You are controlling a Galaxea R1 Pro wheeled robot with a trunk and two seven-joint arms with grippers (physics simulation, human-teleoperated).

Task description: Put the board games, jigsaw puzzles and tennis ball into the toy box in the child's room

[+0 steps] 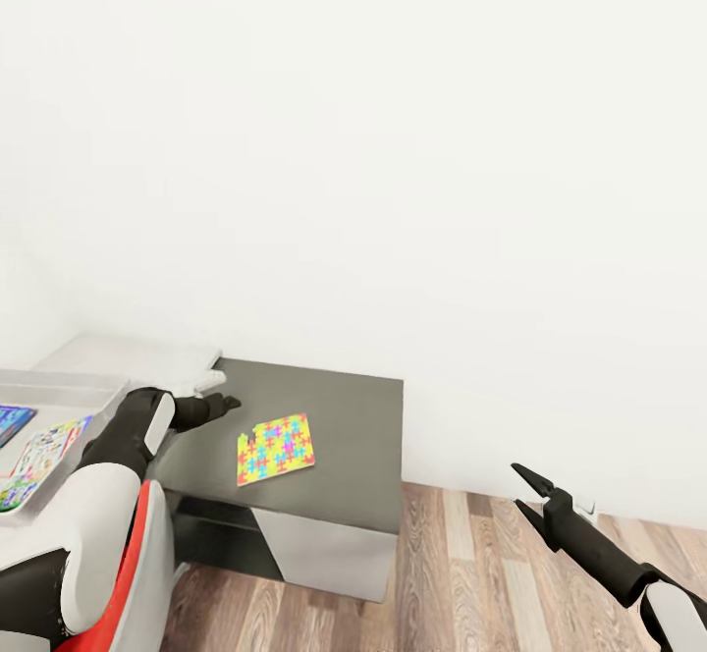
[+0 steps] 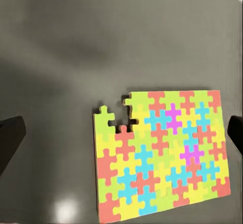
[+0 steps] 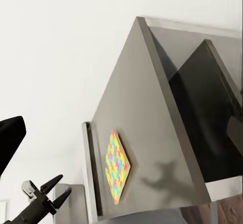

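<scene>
Jigsaw puzzle (image 1: pixel 276 449) flat on dark cabinet top (image 1: pixel 353 407); left gripper (image 1: pixel 228 403) spread, just beside it; right gripper (image 1: pixel 528 495) spread, over floor (image 1: pixel 471 573).

Bright, even, shadowless light washes the white wall (image 1: pixel 393 141) almost blank. The dark bench (image 1: pixel 344 416) carries a soft arm shadow, seen in the right wrist view toward five o'clock of the jigsaw puzzle (image 3: pixel 117 165), and a small glare spot at seven o'clock in the left wrist view. Renders are sharp; near fingers (image 2: pixel 10 140) look crisp.

Jigsaw puzzle (image 1: pixel 276 449) on the cabinet top (image 1: pixel 353 416), right of the toy box (image 1: pixel 59 392).
</scene>
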